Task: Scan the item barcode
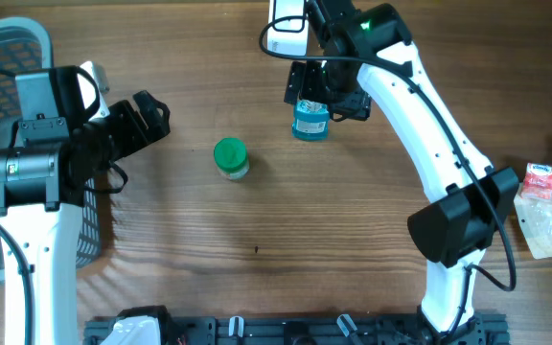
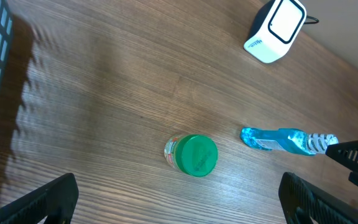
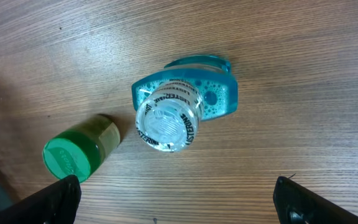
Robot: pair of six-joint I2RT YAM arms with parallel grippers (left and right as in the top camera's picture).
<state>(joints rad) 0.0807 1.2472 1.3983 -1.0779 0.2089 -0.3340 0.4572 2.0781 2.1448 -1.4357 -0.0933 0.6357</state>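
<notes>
I have the right pincer [image 1: 319, 100] pointing straight down from its outstretched arm, jaws wide, directly above the upright blue bottle [image 1: 310, 122]. My left pincer [image 1: 156, 117] gapes too, green-lidded jar [image 1: 230, 156] ahead of it.

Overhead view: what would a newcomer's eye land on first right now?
The bright blue bottle with a clear cap, standing under the open right gripper, upper middle of the frame. Next comes the green-lidded jar, alone near the centre, then the white barcode scanner at the top edge.
</notes>
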